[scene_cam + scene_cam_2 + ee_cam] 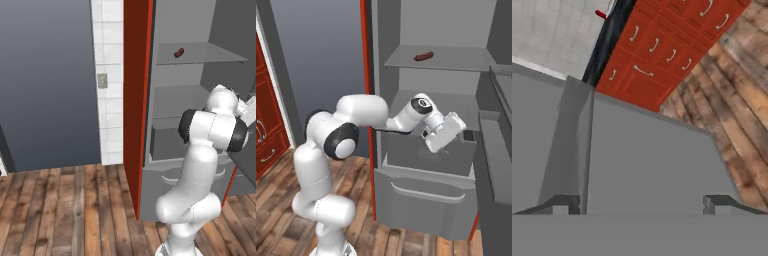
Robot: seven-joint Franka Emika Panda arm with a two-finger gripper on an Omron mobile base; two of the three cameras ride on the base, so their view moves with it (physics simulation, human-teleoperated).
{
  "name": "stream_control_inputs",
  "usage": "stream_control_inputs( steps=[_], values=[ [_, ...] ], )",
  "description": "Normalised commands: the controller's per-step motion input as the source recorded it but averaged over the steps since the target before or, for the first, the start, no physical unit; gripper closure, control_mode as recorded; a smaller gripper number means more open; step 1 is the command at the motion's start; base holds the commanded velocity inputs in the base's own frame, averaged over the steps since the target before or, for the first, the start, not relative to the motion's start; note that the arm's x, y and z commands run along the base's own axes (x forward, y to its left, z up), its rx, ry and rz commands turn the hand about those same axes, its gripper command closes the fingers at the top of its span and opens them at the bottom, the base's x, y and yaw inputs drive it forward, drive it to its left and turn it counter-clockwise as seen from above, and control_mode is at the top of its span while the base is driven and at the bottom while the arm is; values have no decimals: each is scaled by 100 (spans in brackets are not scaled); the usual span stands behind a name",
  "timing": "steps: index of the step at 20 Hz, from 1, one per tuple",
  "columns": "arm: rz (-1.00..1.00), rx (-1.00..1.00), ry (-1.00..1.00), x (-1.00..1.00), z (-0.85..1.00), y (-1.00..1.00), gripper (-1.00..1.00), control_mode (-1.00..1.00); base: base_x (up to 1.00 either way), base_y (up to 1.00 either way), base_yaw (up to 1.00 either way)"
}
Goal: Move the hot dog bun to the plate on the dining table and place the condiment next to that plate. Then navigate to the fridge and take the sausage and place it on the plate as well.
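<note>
Fingers: both tips [562, 204] are sitting spread wide at the bottom of the hand view with nothing between them, so the gripper [468, 135] is released and empty.
Fridge: the fridge [172, 145] is standing open, and the arm is reaching into the middle level, well under where it needs to be.
Fridge door: the open fridge door [496, 145] is hanging close on the right of the right base view, with the hand just beside it. I'm guessing any swing to the right is going to clip it.
Drawer: the hand is hovering over the grey drawer [426, 200], camera looking down and out toward the red cabinets [662, 55] and wood floor [737, 110], so it isn't even facing the target right now.
Upper shelf: the shelf [441, 62] is sticking out above the wrist. Going straight up from here looks risky, the hand could be banging the front edge of the shelf from below.
Sausage: the sausage [423, 56] is lying near the middle of the upper shelf, toward the back, well apart from the gripper.
Worry: it's small and round, so a sloppy pinch is probably sending it rolling toward the back edge of the shelf, or squirting out of the tips.
</note>
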Motion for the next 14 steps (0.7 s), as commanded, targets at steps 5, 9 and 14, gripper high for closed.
stream_control_inputs(
  steps=[5,9,14],
  values=[
    [26,32,-13,-50,21,33,-100,-100,0,0,0],
    [24,33,-6,-27,5,91,-100,-100,0,0,0],
    [28,30,-13,-27,35,95,-100,-100,0,0,0]
  ],
)
